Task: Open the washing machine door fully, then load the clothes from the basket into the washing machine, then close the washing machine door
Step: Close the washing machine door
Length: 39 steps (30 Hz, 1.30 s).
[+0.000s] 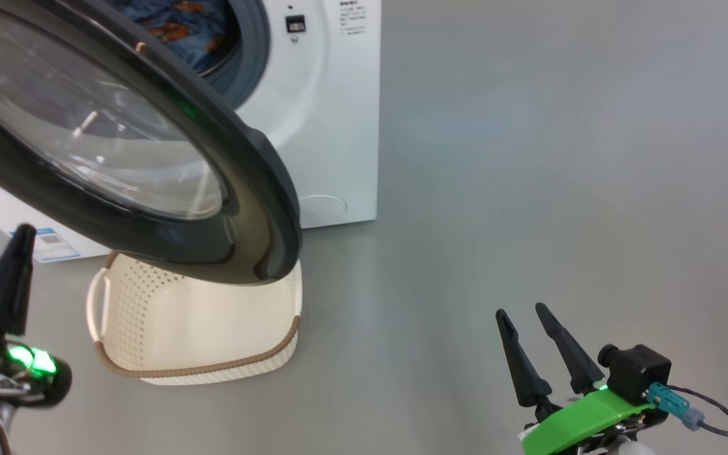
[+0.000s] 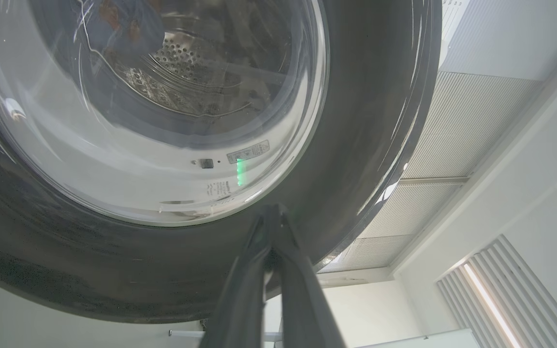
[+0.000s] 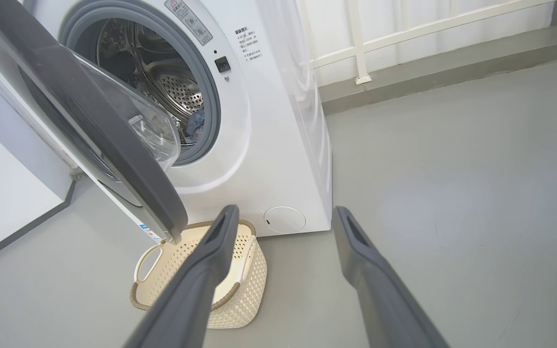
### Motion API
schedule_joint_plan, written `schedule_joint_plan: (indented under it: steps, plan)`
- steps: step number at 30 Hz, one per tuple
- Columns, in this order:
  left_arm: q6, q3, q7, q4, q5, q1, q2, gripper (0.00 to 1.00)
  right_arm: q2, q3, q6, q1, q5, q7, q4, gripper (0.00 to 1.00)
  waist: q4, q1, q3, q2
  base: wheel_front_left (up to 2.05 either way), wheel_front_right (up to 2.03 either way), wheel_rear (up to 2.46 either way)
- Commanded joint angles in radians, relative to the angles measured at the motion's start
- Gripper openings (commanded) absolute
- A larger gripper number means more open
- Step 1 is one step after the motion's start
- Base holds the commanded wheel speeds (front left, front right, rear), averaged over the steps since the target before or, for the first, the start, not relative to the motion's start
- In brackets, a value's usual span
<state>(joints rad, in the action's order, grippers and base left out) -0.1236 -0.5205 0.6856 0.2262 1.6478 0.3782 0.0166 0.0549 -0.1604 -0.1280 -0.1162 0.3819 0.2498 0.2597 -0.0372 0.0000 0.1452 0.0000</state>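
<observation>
The washing machine door (image 1: 117, 139) is hanging partly open, spreading toward 10 o'clock in the head view and overhanging the one basket (image 1: 200, 316) at 8 o'clock. The basket is sitting empty on the floor, just in front of the washing machine (image 1: 332, 126). Blue printed clothes (image 1: 181, 31) are lying in the drum. At 9 o'clock the left gripper (image 1: 21, 232) is pressing its two fingers together on nothing, tips by the door's black rim; contact is unclear. At 5 o'clock the right gripper (image 1: 519, 311) is spreading wide, grasping nothing.
</observation>
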Motion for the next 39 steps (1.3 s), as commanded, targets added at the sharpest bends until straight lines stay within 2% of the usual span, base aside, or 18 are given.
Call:
schedule_joint_plan:
  steps: [1, 2, 3, 4, 5, 6, 12, 14, 17, 18, 19, 20, 21, 23, 30, 39]
  plan:
    - [-0.007, -0.017, -0.005, -0.036, 0.006, -0.015, 0.034, 0.0, -0.005, -0.023, -0.003, 0.013, -0.001, 0.012, -0.019, 1.0, 0.014, 0.0, -0.014, 0.0, 0.0, 0.0, 0.0]
    - [-0.007, -0.01, -0.017, -0.041, 0.013, -0.028, 0.034, 0.0, -0.005, -0.022, -0.003, 0.015, -0.001, 0.012, -0.018, 1.0, 0.019, 0.0, -0.019, 0.0, 0.0, 0.0, 0.0]
    - [-0.007, -0.006, -0.033, -0.05, 0.011, -0.042, 0.034, 0.05, -0.005, -0.021, -0.003, 0.017, -0.001, 0.012, -0.016, 1.0, 0.023, 0.0, -0.024, 0.0, 0.0, 0.0, 0.0]
    - [-0.007, 0.0, -0.047, -0.059, 0.011, -0.056, 0.034, 0.44, -0.005, -0.021, -0.003, 0.019, -0.001, 0.012, -0.015, 1.0, 0.026, 0.0, -0.027, 0.0, 0.0, 0.0, 0.0]
    - [-0.007, 0.005, -0.061, -0.065, 0.012, -0.069, 0.034, 0.89, -0.005, -0.019, -0.003, 0.021, -0.002, 0.012, -0.013, 1.0, 0.03, 0.0, -0.031, 0.0, 0.0, 0.0, 0.0]
    - [-0.007, 0.011, -0.074, -0.072, 0.009, -0.083, 0.034, 1.0, -0.005, -0.02, -0.003, 0.023, -0.002, 0.012, -0.012, 1.0, 0.033, 0.0, -0.034, 0.0, 0.0, 0.0, 0.0]
    - [-0.007, 0.038, -0.173, -0.15, -0.04, -0.15, 0.034, 1.0, -0.005, -0.018, -0.003, 0.027, -0.004, 0.012, -0.009, 1.0, 0.05, 0.0, -0.045, 0.0, 0.0, 0.0, 0.0]
    - [-0.007, 0.054, -0.222, -0.191, -0.085, -0.174, 0.034, 1.0, -0.005, -0.019, -0.003, 0.028, -0.003, 0.012, -0.007, 1.0, 0.054, 0.0, -0.046, 0.0, 0.0, 0.0, 0.0]
    - [-0.007, 0.102, -0.362, -0.261, -0.221, -0.23, 0.043, 1.0, -0.005, -0.022, -0.003, 0.026, -0.002, 0.012, -0.006, 1.0, 0.058, 0.0, -0.048, 0.0, 0.0, 0.0, 0.0]
    - [-0.007, 0.196, -0.529, -0.294, -0.346, -0.274, 0.099, 1.0, -0.005, -0.024, -0.003, 0.024, -0.002, 0.012, -0.007, 1.0, 0.059, 0.0, -0.048, 0.0, 0.0, 0.0, 0.0]
    - [-0.007, 0.278, -0.646, -0.295, -0.395, -0.303, 0.143, 1.0, -0.005, -0.026, -0.003, 0.022, 0.002, 0.012, -0.009, 1.0, 0.06, 0.0, -0.049, 0.0, 0.0, 0.0, 0.0]
    - [-0.007, 0.493, -0.928, -0.236, -0.492, -0.359, 0.298, 1.0, -0.005, -0.029, -0.003, 0.021, 0.005, 0.012, -0.013, 1.0, 0.061, 0.0, -0.054, 0.0, 0.0, 0.0, 0.0]
    - [-0.007, 0.529, -0.945, -0.219, -0.54, -0.357, 0.328, 1.0, -0.005, -0.028, -0.003, 0.023, 0.004, 0.012, -0.013, 1.0, 0.062, 0.0, -0.056, 0.0, 0.0, 0.0, 0.0]
    - [-0.007, 0.514, -0.946, -0.219, -0.571, -0.35, 0.327, 1.0, -0.005, -0.027, -0.003, 0.024, 0.003, 0.012, -0.014, 1.0, 0.064, 0.0, -0.055, 0.0, 0.0, 0.0, 0.0]
    - [-0.007, 0.446, -0.947, -0.246, -0.824, -0.359, 0.289, 1.0, -0.005, -0.029, -0.003, 0.023, 0.0, 0.012, -0.017, 1.0, 0.064, 0.0, -0.054, 0.0, 0.0, 0.0, 0.0]
    - [-0.007, 0.417, -0.947, -0.267, -1.132, -0.402, 0.248, 1.0, -0.005, -0.025, -0.003, 0.026, 0.001, 0.012, -0.017, 1.0, 0.068, 0.0, -0.056, 0.0, 0.0, 0.0, 0.0]
